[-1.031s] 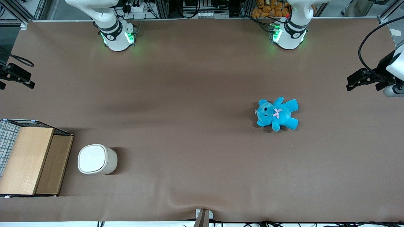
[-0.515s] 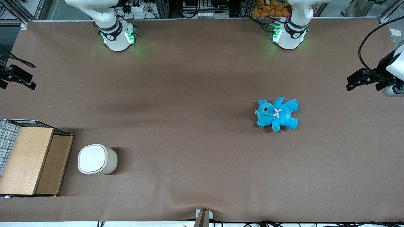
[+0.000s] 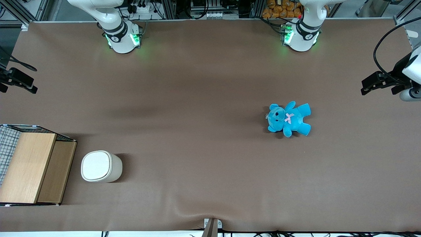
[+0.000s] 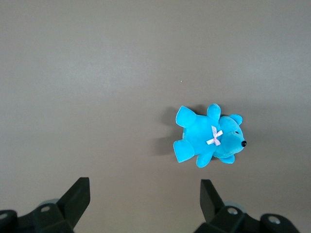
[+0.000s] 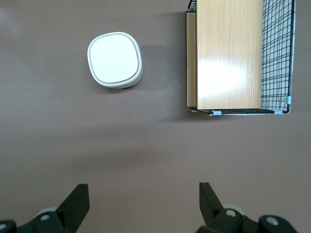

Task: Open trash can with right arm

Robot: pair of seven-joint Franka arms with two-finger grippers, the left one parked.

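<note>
One rounded-square smooth trash can (image 5: 115, 59) below open-fingered pincer (image 5: 144, 204).

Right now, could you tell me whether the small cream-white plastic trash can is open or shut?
Shut: the trash can's flat lid sits flush. The gripper, jaws open, hangs high above the table, apart from it.

White right robot arm (image 3: 113, 23) with dark joint bands reaches high; its black two-finger end effector (image 5: 143, 206) hangs facing straight down, fingers (image 5: 77, 201) spread wide, gripping nothing.
</note>
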